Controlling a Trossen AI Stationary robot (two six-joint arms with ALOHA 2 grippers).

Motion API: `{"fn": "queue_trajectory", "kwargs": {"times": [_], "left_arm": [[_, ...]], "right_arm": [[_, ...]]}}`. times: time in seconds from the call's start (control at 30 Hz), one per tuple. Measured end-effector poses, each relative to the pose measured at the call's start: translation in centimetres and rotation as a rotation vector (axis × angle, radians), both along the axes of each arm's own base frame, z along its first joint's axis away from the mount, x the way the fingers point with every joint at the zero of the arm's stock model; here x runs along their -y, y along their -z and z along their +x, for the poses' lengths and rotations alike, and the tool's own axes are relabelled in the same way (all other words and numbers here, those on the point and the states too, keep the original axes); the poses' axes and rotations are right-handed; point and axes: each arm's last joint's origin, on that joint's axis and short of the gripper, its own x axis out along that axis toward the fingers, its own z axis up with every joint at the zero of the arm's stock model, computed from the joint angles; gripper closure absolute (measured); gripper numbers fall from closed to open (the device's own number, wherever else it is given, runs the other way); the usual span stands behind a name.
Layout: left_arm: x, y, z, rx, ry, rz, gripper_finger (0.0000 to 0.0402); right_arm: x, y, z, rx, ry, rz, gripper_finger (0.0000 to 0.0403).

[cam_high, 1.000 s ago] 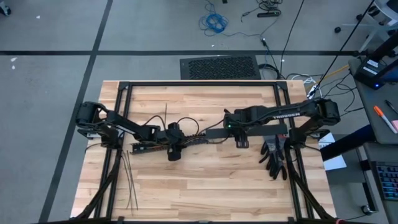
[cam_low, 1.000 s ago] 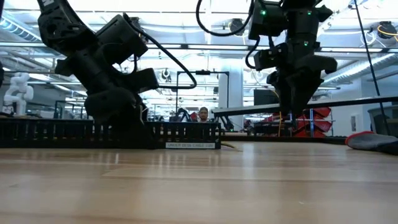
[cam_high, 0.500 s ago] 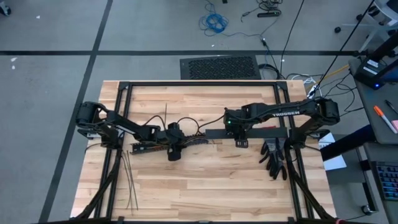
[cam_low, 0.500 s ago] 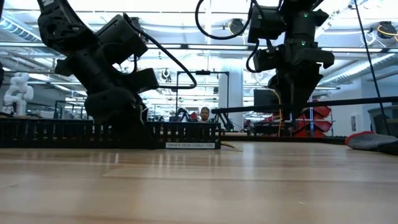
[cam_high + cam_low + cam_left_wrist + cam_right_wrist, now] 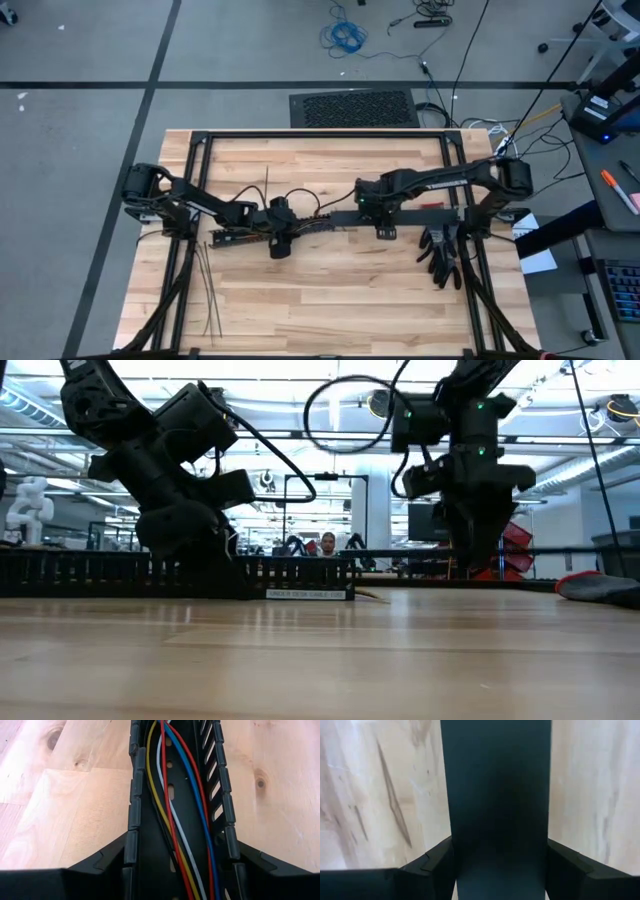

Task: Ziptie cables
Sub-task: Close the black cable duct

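Note:
The cables (image 5: 175, 820) are red, blue, white and yellow wires lying along the inside of a long black slotted duct (image 5: 255, 234), which rests on the table. My left gripper (image 5: 280, 240) (image 5: 180, 845) is over the duct, shut across it. My right gripper (image 5: 384, 225) (image 5: 500, 850) is shut on a flat black cover strip (image 5: 420, 212). The strip is in the air to the right of the duct's end. Several zipties (image 5: 207, 290) lie flat on the table near its left front. One more thin strip (image 5: 267, 184) lies behind the duct. My left gripper has the duct between its two fingers, one on each slotted side wall (image 5: 131, 845). The fingers slant down from the table's left and lie across the duct. The duct's bottom rests on the table. My right gripper pinches the cover strip by its two long edges (image 5: 451, 847). Its fingers point down and lie across the strip. The strip (image 5: 560, 548) hangs about level, clear of the table.
A black glove (image 5: 441, 256) lies at the table's right, near the right arm. The black frame rails (image 5: 320, 134) run along the table's far edge and down its sides. Bare wood (image 5: 340, 300) lies toward the near edge. A person (image 5: 327, 544) shows far behind the table.
My right gripper has gone down a little and slightly toward the table's left, tipping as it went. The cover strip has sunk with it and now hangs more level than before.

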Motion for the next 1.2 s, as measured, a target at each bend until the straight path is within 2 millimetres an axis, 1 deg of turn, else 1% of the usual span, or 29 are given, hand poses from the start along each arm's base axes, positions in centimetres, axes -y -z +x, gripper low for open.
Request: {"fn": "queue_trajectory", "kwargs": {"times": [0.13, 0.23, 0.37, 0.57, 0.67, 0.8, 0.97, 1.2], "left_arm": [[0.0, 0.0, 0.0, -0.001, -0.001, 0.000, 0.0152], [0.0, 0.0, 0.0, -0.002, 0.000, 0.000, 0.0152], [0.0, 0.0, 0.0, -0.001, -0.001, 0.000, 0.0152], [0.0, 0.0, 0.0, 0.001, -0.001, 0.000, 0.0152], [0.0, 0.0, 0.0, -0.001, -0.001, 0.000, 0.0152], [0.0, 0.0, 0.0, -0.001, 0.003, 0.004, 0.0152], [0.0, 0.0, 0.0, -0.003, 0.009, 0.008, 0.0152], [0.2, 0.0, 0.0, -0.006, 0.024, 0.026, 0.0152]], "right_arm": [[0.0, 1.3, 0.5, -0.031, -0.030, 0.015, 0.0181], [0.0, 1.6, 0.4, -0.059, -0.043, 0.022, 0.0182], [0.0, 1.2, 0.3, -0.045, -0.056, 0.018, 0.0182], [0.5, 1.2, 0.2, -0.045, -0.049, 0.018, 0.0182], [0.2, 1.0, 0.0, -0.061, -0.054, 0.019, 0.0182], [-0.2, 0.3, 0.0, -0.071, -0.065, 0.021, 0.0182], [-0.2, -0.7, 0.3, -0.036, -0.077, 0.014, 0.0182], [0.8, -0.7, 0.3, -0.023, -0.070, 0.031, 0.0182]]}}
